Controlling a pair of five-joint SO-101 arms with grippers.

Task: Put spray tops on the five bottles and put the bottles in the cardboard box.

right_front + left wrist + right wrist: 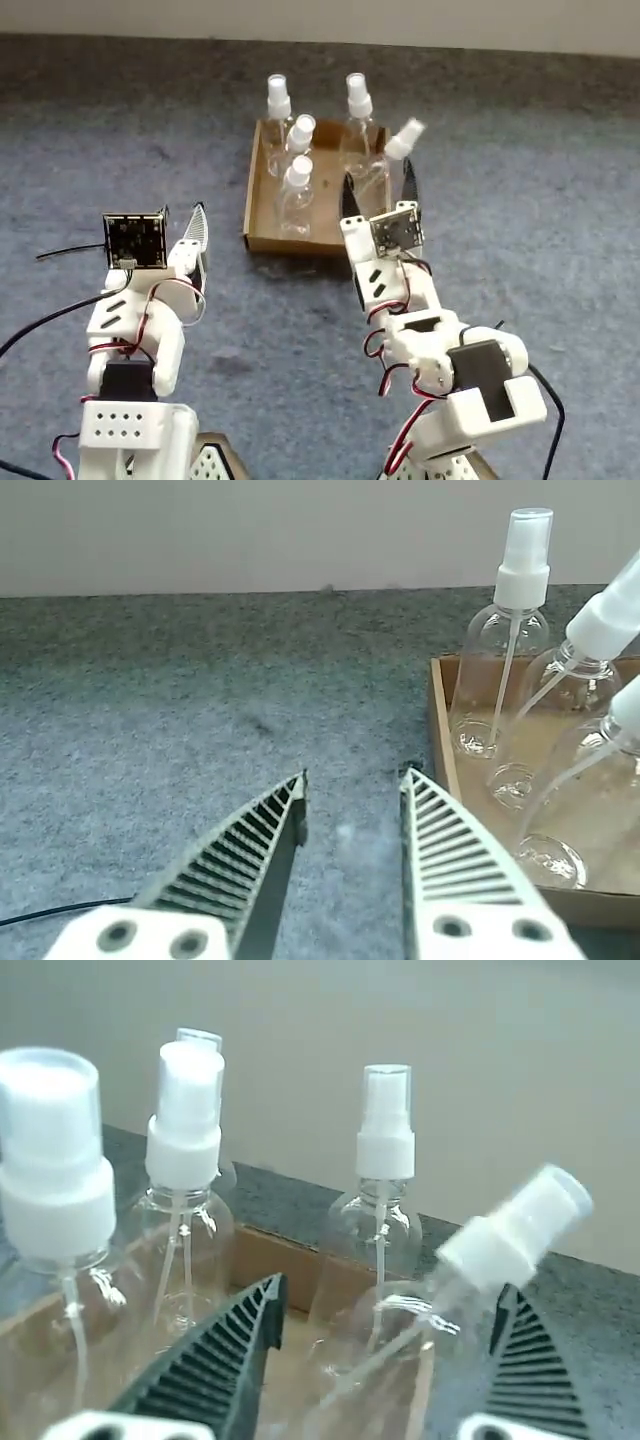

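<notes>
The cardboard box [251, 192] lies at the table's middle back. Three clear bottles with white spray tops stand in its left half [279, 131] [299, 142] [295, 196], and another stands at its far right corner [358, 122]. A fifth capped bottle [386, 163] leans to the right at the box's right side, between the black fingers of my right gripper [378, 178]. That gripper is open, with gaps on both sides of the tilted bottle [400, 1332]. My left gripper [199, 233] is open and empty over the carpet, left of the box [446, 742].
Grey carpet covers the table all around the box. A black cable [70, 250] trails off to the left of the left arm. A pale wall runs along the far edge.
</notes>
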